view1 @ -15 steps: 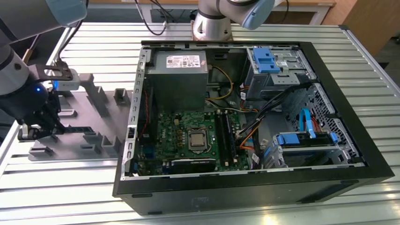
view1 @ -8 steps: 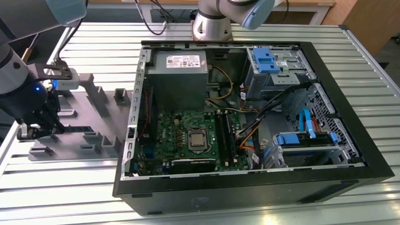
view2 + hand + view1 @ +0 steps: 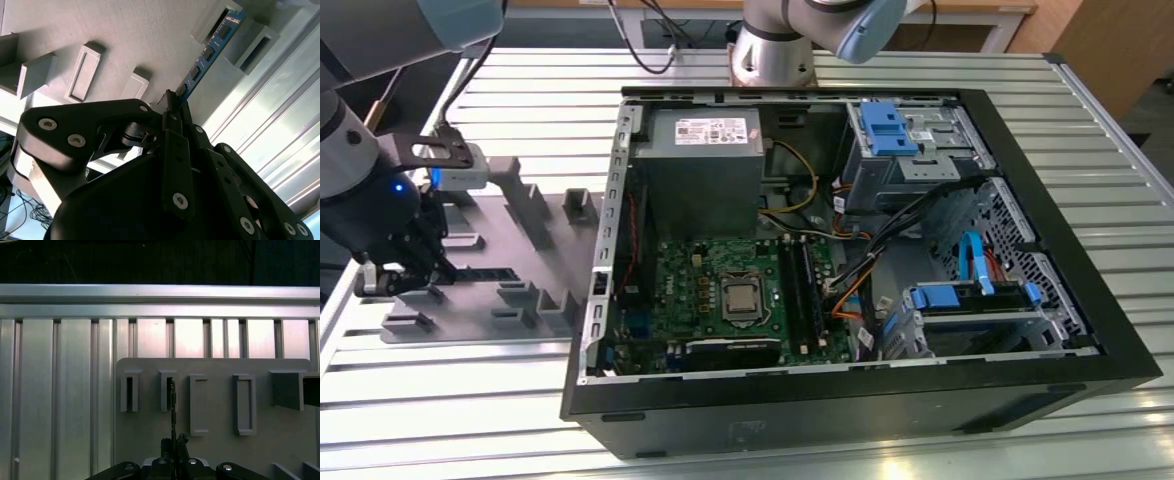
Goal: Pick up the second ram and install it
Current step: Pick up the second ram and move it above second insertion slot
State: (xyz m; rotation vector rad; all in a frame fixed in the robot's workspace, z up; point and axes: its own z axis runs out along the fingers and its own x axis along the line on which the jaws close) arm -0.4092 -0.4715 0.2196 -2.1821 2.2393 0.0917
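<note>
At the exterior view's left my arm hangs over the flat grey plastic holder tray [image 3: 491,250], which lies on the table of silver aluminium slats [image 3: 454,390]. My black gripper [image 3: 174,100] is low at the near-left part of this tray. Its jaws are pressed together on the second ram [image 3: 210,47], a long, thin blue-green circuit-board stick with dark chips, and I pinch it at one end by its two flat faces. The other end of the stick reaches between raised grey posts [image 3: 252,42] of the tray; if it sits in a slot there or only beside it, I cannot tell. In the first wrist view the stick shows edge-on, as a thin dark line. Just beside the tray, to the right, lies the open black computer case [image 3: 854,400]. Inside it, at the far left, is a grey metal power supply box [image 3: 700,175], and nearer is the green motherboard [image 3: 687,295] with long black slot strips [image 3: 803,295] along its right side. More to the right are coloured cables [image 3: 881,235] and two blue plastic drive brackets [image 3: 897,125], one far and one near.
</note>
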